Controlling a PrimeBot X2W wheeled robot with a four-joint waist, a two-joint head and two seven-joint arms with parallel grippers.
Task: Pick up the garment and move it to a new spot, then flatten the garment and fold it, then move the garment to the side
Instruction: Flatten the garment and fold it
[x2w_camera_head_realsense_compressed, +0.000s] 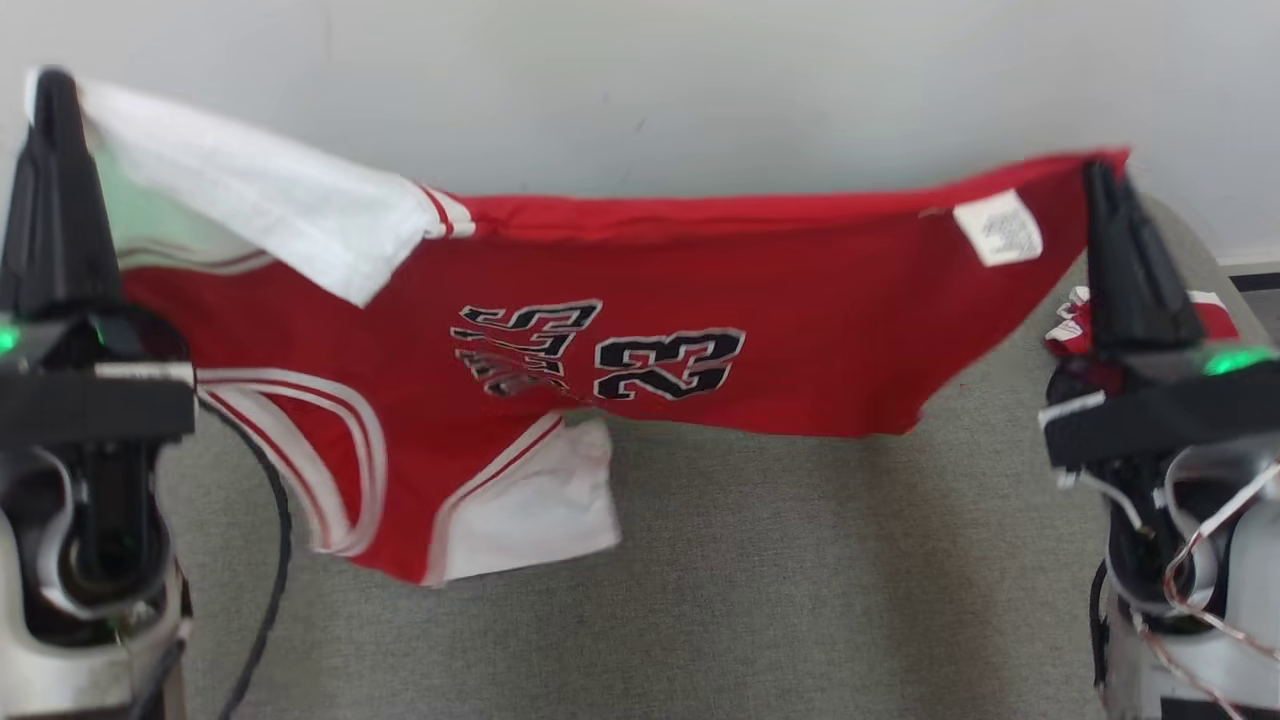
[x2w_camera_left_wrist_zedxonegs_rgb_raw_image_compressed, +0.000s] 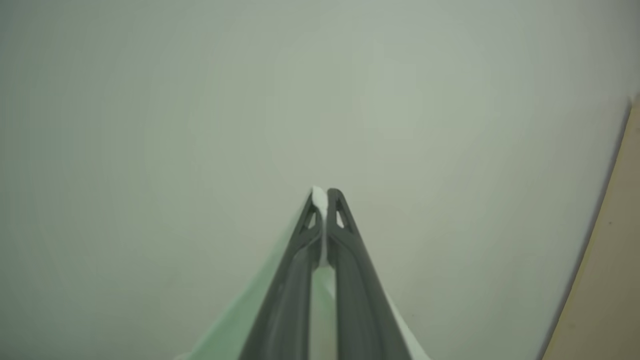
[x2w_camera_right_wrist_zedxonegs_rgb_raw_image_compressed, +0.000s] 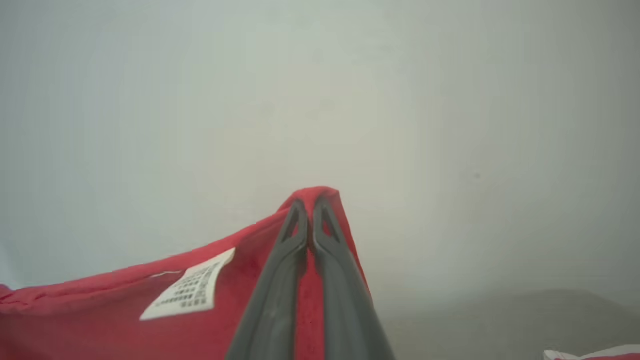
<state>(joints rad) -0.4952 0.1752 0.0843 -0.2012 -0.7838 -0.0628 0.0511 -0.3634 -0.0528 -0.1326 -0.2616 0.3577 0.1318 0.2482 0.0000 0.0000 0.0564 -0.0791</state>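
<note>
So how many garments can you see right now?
2. A red jersey hangs stretched between both grippers; another red-and-white garment lies on the grey surface behind the right gripper, mostly hidden.

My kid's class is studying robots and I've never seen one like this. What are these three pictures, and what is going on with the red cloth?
It is a two-armed robot filmed by its own cameras. The wide picture comes from its head, looking down at a grey padded surface. The other two come from cameras on its wrists, each looking along that arm's two dark fingers toward a pale wall.

The left gripper has its jaws shut on a white sleeve of a red jersey. The right gripper pinches a red corner near the white label. The jersey hangs stretched between them, above the surface. Another red and white piece of cloth lies behind the right gripper.
</note>
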